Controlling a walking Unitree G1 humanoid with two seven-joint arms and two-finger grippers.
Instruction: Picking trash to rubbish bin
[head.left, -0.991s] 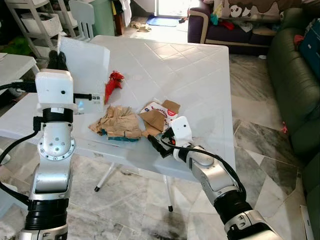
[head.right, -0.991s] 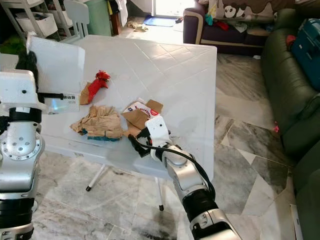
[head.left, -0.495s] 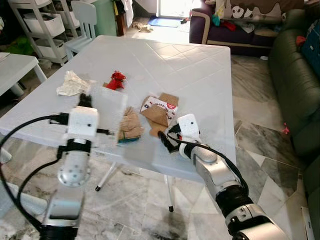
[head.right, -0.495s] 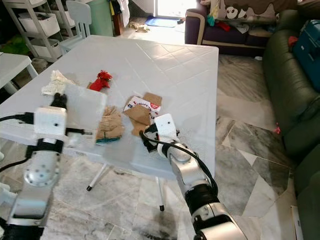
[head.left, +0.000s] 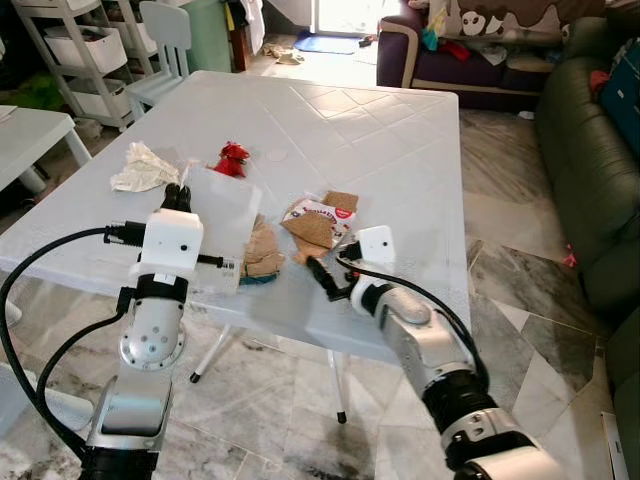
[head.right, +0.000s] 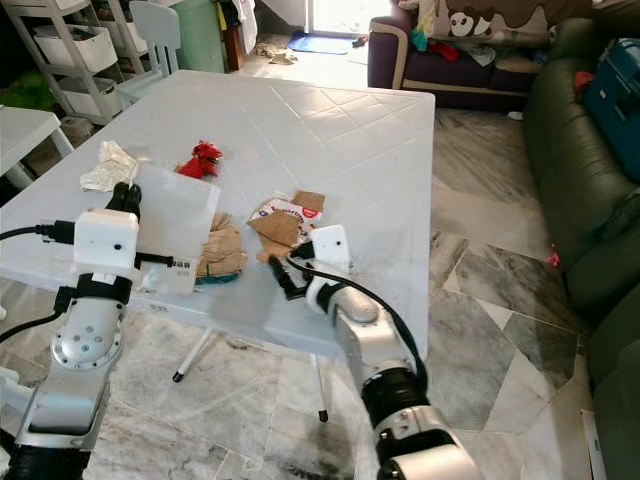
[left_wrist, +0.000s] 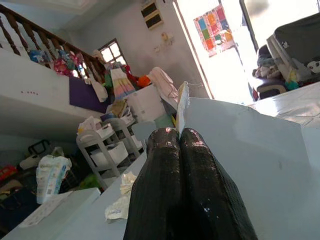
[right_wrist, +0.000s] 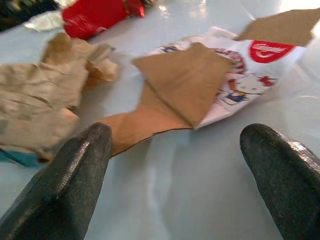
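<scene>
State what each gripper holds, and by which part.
Left gripper: white plastic sheet, pinched at its edge. Right gripper: nothing, fingers open before the flattened carton.

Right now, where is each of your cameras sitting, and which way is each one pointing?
Left eye, head: down at the white table, both arms showing.
Right eye, head: same scene, shifted sideways.
Left wrist: along the left gripper, shut on a white sheet, room behind.
Right wrist: between the right gripper's open fingers at the flattened carton.
Shared: carton, crumpled brown paper, red wrapper.
</scene>
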